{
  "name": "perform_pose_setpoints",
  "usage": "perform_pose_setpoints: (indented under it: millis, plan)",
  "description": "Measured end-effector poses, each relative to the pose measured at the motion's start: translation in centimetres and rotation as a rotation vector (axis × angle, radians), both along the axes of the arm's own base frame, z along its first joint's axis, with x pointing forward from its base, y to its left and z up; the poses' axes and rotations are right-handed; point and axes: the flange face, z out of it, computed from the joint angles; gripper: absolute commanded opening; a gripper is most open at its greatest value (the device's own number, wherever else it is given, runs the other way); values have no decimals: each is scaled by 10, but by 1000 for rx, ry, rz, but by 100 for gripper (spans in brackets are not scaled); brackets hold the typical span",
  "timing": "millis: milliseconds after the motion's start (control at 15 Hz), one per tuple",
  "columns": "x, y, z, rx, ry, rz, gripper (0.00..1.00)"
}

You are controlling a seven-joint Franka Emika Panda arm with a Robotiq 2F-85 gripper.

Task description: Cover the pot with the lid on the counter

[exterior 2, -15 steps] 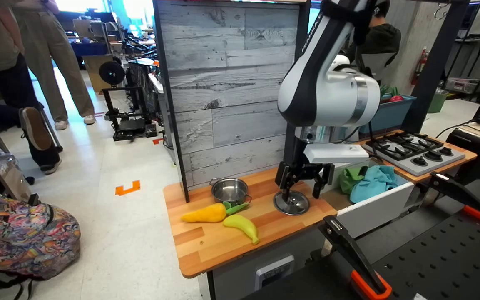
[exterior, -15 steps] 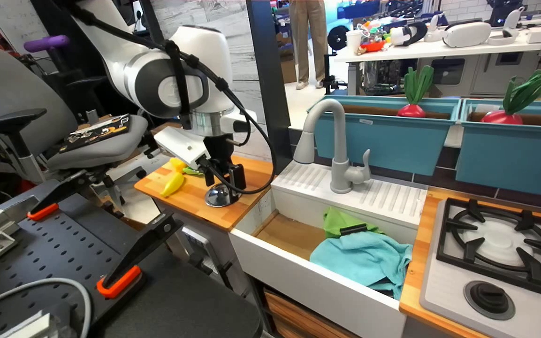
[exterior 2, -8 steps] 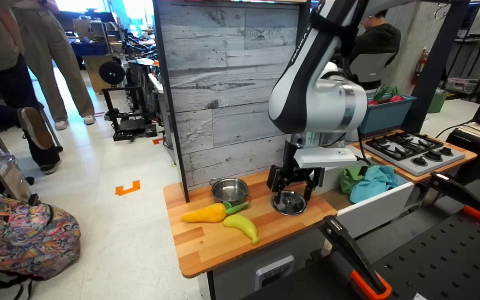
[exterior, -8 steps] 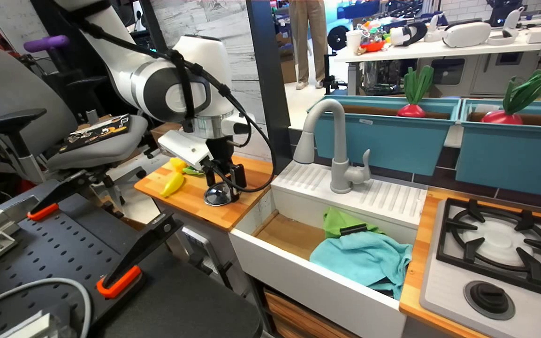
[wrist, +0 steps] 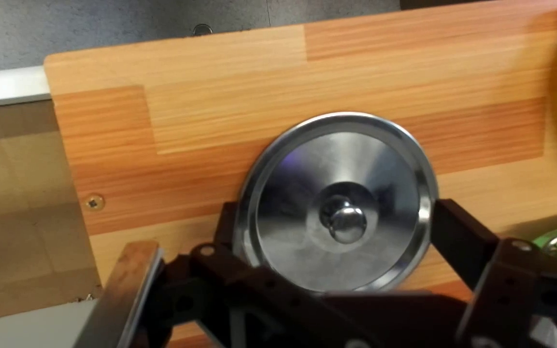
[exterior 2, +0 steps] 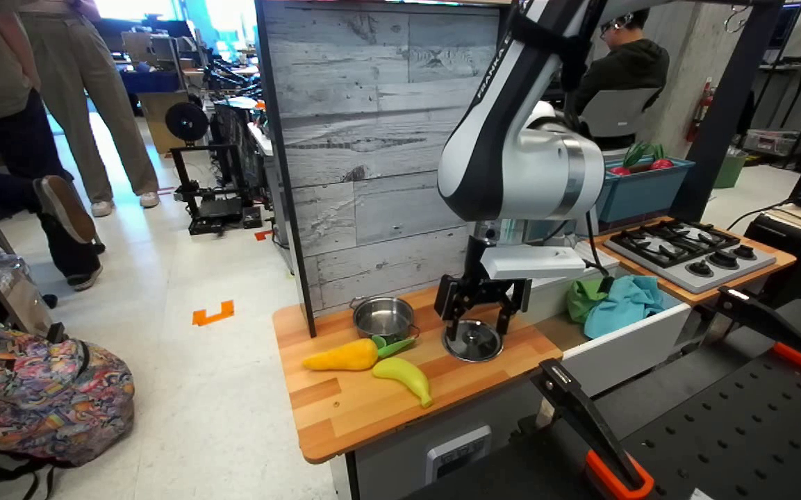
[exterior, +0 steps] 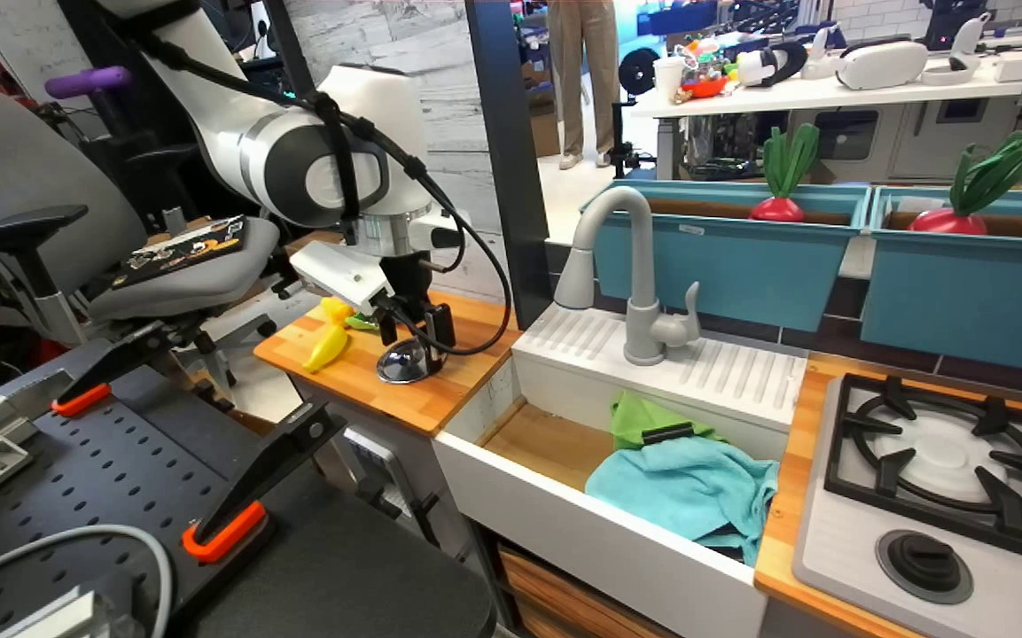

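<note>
The fingers (wrist: 462, 237) of the black gripper (exterior 2: 476, 333) are spread widely, and the lid (wrist: 338, 203) is between them, its knob (wrist: 348, 225) being turned upward. The lid is not raised from the wooden counter (exterior 2: 344, 417). Near the lid, a yellow banana (exterior 2: 406, 377) is laid, and next to this an orange carrot (exterior 2: 342, 355). A little farther, just beside the carrot's green leaves (exterior 2: 396, 346), the pot (exterior 2: 384, 319) is set upright on the counter, apart from the lid. Beyond the counter, a blue cloth (exterior: 683, 487) and a green cloth (exterior: 652, 418) are contained in the white sink (exterior: 608, 558), and past this a stove (exterior: 843, 536) is placed.
</note>
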Motion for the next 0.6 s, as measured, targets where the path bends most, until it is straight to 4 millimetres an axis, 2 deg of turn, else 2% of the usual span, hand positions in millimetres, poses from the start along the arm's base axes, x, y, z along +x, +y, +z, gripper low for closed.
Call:
perform_pose_setpoints:
  millis: [400,600]
  plan:
    - [1,5,17,6,-16,7,100]
    - [2,5,19,3,-18,8,100]
